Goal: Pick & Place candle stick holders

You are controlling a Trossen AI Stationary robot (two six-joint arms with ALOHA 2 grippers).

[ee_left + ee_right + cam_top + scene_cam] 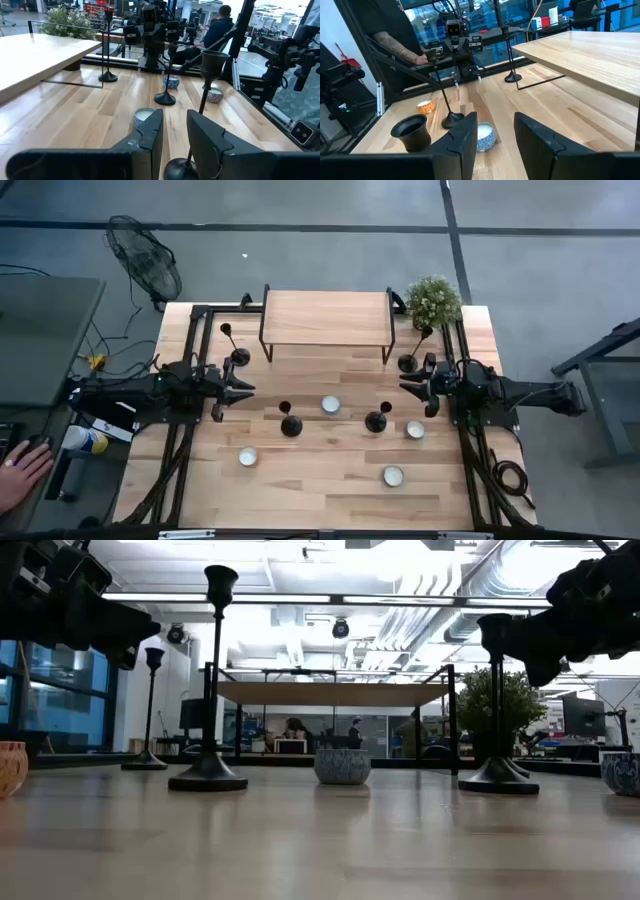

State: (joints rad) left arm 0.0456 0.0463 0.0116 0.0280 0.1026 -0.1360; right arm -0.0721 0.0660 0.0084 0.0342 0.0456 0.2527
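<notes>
Four black candle stick holders stand upright on their disc bases on the wooden table: far left (240,357), middle left (291,425), middle right (376,421) and far right (408,363). My left gripper (245,388) is open and empty at the table's left, between the two left holders. In its wrist view (175,130) the middle-left holder (206,62) stands just beyond its fingers. My right gripper (408,385) is open and empty at the table's right, near the far-right holder. In its wrist view (495,132) the middle-right holder's cup (412,132) is close by.
A wooden riser shelf (325,318) stands at the far edge, with a potted plant (433,300) at its right. Several white tealights lie about, such as one in the middle (330,404) and two near the front (248,457) (393,475). A person's hand (20,465) shows off the table's left.
</notes>
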